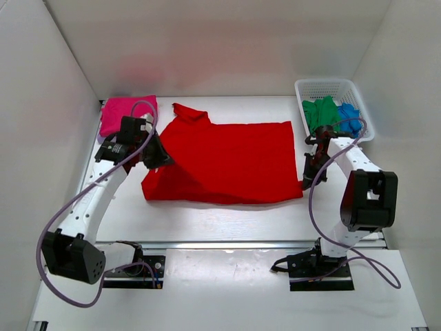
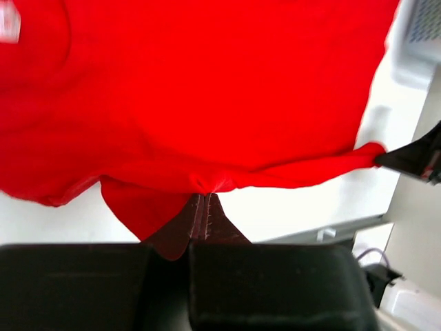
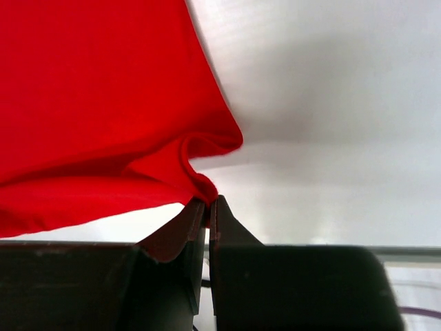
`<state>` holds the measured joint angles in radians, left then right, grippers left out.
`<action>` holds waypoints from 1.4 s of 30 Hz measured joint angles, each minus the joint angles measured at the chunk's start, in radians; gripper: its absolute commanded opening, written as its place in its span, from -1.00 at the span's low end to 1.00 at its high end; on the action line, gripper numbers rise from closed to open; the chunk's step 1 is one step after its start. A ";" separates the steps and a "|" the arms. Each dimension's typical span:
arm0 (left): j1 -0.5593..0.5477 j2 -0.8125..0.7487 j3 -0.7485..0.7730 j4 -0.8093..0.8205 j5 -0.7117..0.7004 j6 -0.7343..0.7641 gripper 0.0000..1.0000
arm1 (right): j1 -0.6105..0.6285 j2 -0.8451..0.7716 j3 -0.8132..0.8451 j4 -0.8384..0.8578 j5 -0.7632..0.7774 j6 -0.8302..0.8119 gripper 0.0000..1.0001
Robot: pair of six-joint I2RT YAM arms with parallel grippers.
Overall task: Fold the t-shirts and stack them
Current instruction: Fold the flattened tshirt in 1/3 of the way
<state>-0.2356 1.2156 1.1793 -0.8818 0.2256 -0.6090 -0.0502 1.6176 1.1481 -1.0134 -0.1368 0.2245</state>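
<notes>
A bright red t-shirt point(image 1: 227, 160) lies spread across the middle of the table. My left gripper point(image 1: 163, 160) is shut on its left edge; the wrist view shows the cloth point(image 2: 200, 103) pinched at the fingertips point(image 2: 202, 200). My right gripper point(image 1: 306, 181) is shut on the shirt's right front corner, seen pinched in the right wrist view point(image 3: 209, 201) with the cloth point(image 3: 96, 117) lifted. A folded magenta-pink t-shirt point(image 1: 127, 112) lies at the back left. Green point(image 1: 320, 112) and blue point(image 1: 349, 115) t-shirts lie bunched in the basket.
A white mesh basket point(image 1: 324, 87) stands at the back right, close behind my right arm. White walls enclose the table on three sides. The arm bases and cables sit at the near edge.
</notes>
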 measured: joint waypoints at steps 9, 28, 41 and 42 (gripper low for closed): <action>0.014 0.075 0.020 0.105 -0.005 -0.009 -1.00 | 0.005 0.062 0.070 0.009 -0.001 -0.008 -1.00; 0.042 0.163 0.021 0.204 -0.027 -0.008 -1.00 | 0.011 0.135 0.126 0.057 -0.004 -0.010 -1.00; 0.077 0.157 0.020 0.225 -0.031 -0.005 -1.00 | 0.023 0.167 0.156 0.103 -0.014 -0.003 -0.79; 0.077 0.157 0.020 0.230 -0.031 -0.005 -1.00 | 0.023 0.172 0.156 0.103 -0.013 -0.003 -0.77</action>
<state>-0.1589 1.3727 1.1995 -0.6521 0.1944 -0.6136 -0.0273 1.7893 1.3037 -0.9100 -0.1501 0.2211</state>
